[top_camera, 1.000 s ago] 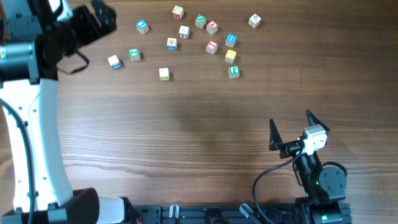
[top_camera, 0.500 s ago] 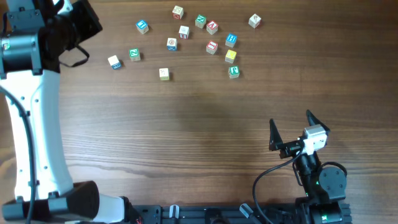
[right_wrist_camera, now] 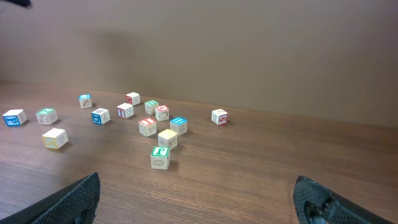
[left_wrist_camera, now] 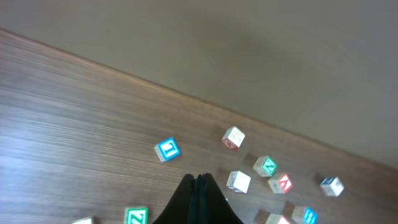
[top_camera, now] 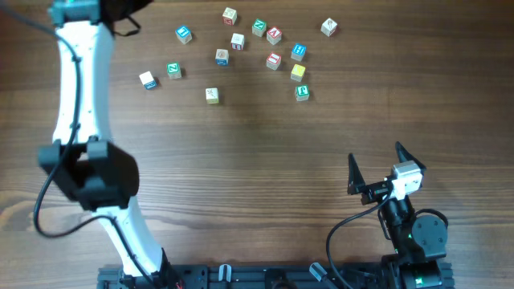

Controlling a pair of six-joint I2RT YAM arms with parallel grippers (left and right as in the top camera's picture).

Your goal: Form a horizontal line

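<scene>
This looks like a robotics lab. A white arm (top_camera: pixel 79 80) at left and a black arm (top_camera: pixel 414 231) at lower right stand on a wood table (top_camera: pixel 241 160) before a bare wall (right_wrist_camera: pixel 249 50).

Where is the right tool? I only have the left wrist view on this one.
Observer: The right tool sits open at the near right of the table, well away from the cubes.
Operator: Do the cubes outside my view form any row?
Observer: No. From overhead they lie scattered across the far side, with no straight row among them.
Operator: Which one is closest to that tool?
Observer: A green-topped cube, with a yellow cube just beyond it.
</scene>
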